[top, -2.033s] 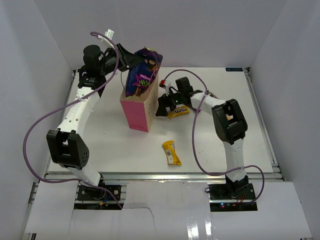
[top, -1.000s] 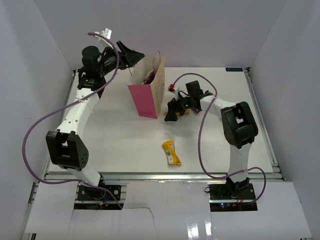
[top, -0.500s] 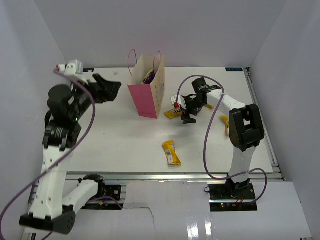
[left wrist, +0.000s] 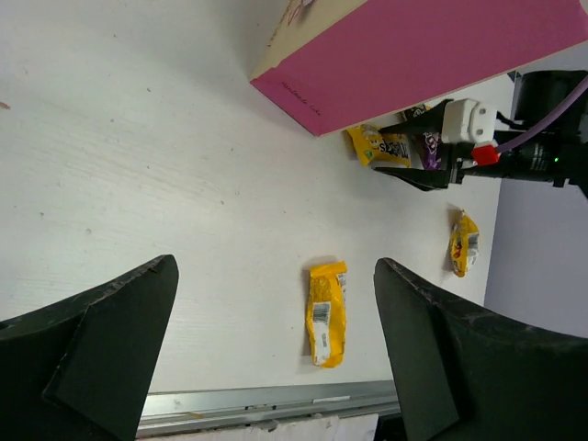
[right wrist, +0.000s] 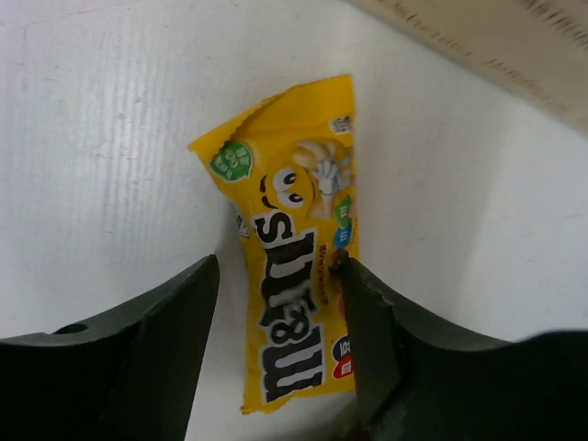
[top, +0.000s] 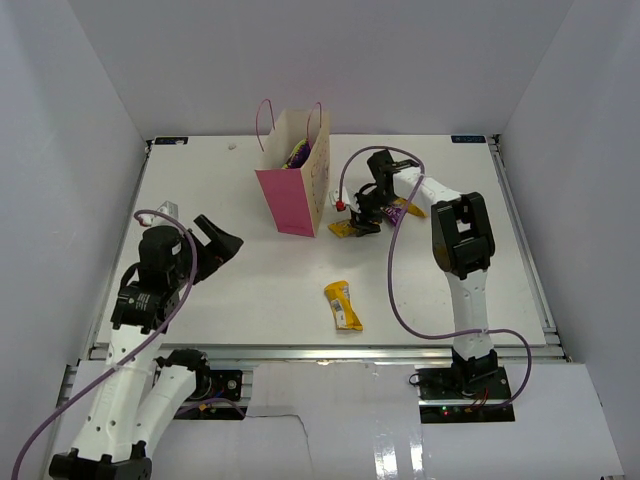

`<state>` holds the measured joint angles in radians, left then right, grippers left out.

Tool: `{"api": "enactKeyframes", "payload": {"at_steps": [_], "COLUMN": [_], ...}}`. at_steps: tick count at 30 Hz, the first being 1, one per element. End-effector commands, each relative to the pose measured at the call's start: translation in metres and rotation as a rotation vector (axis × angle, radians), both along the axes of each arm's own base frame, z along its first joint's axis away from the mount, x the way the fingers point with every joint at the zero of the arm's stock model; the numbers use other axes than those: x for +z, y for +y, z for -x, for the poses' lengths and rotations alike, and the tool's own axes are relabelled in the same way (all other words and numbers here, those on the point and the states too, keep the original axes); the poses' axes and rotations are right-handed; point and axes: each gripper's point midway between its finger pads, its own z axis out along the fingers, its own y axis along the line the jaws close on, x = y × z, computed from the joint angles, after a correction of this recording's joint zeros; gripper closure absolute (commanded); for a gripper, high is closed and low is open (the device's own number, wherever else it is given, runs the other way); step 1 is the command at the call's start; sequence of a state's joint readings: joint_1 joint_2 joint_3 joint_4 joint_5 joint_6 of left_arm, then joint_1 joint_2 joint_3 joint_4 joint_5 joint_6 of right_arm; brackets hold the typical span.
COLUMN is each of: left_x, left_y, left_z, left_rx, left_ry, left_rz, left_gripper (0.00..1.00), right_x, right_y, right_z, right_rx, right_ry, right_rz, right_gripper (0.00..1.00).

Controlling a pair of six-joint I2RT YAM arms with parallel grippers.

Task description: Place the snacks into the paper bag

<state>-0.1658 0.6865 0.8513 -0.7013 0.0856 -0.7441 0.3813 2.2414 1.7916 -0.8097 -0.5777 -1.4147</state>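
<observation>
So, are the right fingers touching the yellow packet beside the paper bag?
Cannot tell. The right wrist view shows the right fingers straddling the yellow packet, one finger edge meeting it, but their height is unclear.

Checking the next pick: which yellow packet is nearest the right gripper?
The yellow packet beside the paper bag, straddled by the open right gripper, not the lone packet farther from the bag.

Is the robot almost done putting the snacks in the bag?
Not yet. Done: a chip bag pokes out of the paper bag. In hand: the right gripper, open, straddles a yellow M&M's packet lying on the table, not gripped. Left to do: that one, three more yellow packets and a purple wrapper. The left gripper is open and empty.
</observation>
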Motion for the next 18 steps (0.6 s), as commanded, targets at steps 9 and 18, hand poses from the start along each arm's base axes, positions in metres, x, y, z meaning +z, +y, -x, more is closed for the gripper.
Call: {"api": "enactKeyframes", "payload": {"at_steps": [9,18], "left_x": [-0.04,-0.055], "left_y": [-0.008,-0.022], "left_z": [0.015,0.013], "left_rx": [0.089,0.034], "left_ry": [0.12,0.143], "left_rz": [0.193,0.243], "left_gripper": [0.27,0.54], "right_x": [0.034,0.204], "right_y": [-0.021,0.047], "right_z": [0.094,0.132], "right_rx": [-0.066,-0.192], "right_ry": [0.176,0.318], "right_rz": [-0.055,-0.419], "right_gripper": [0.72,0.92]}}
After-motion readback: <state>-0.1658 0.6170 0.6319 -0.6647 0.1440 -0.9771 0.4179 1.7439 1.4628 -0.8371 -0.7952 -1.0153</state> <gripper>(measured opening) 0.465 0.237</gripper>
